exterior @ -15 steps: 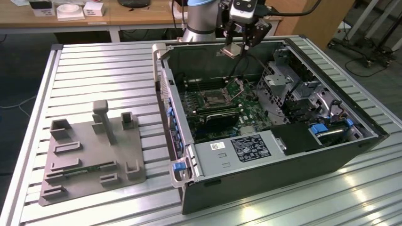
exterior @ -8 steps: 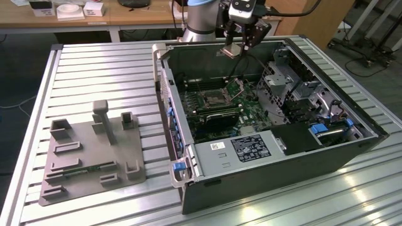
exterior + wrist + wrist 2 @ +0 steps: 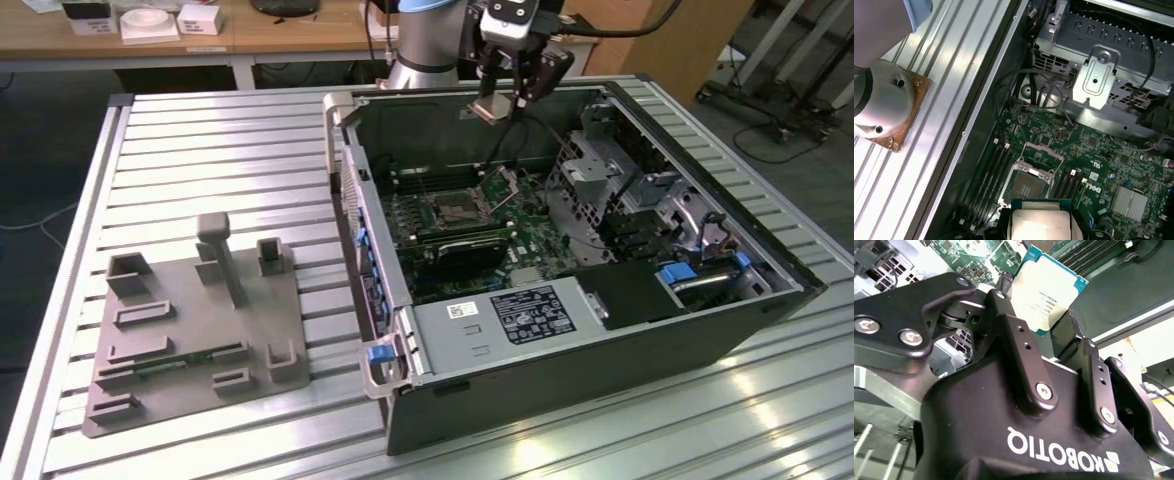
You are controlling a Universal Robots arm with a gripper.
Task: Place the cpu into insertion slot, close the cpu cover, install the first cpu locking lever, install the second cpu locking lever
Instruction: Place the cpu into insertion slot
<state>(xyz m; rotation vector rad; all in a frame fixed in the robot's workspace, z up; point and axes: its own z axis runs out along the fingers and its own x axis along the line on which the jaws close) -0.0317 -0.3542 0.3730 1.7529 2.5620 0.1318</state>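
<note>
My gripper (image 3: 497, 103) hangs above the back of the open computer case and is shut on the cpu (image 3: 490, 108), a flat silvery square chip with a green edge. In the second wrist view the two black fingers (image 3: 1014, 335) clamp the cpu (image 3: 1046, 287) by opposite sides. The insertion slot (image 3: 451, 212) lies below on the green board, its dark centre bare. Its cpu cover (image 3: 505, 186) stands raised at the slot's far side. In the first wrist view the cpu (image 3: 1036, 222) hovers just short of the insertion slot (image 3: 1026, 187), and the cpu cover (image 3: 1044, 151) is swung open beyond it.
The case sits on a slatted metal table (image 3: 214, 150). Inside are a grey box with a black label (image 3: 514, 315), a metal drive cage (image 3: 621, 175), black cables (image 3: 1019, 87) and long memory slots (image 3: 989, 175). A grey fixture plate (image 3: 194, 340) lies at the exterior view's left.
</note>
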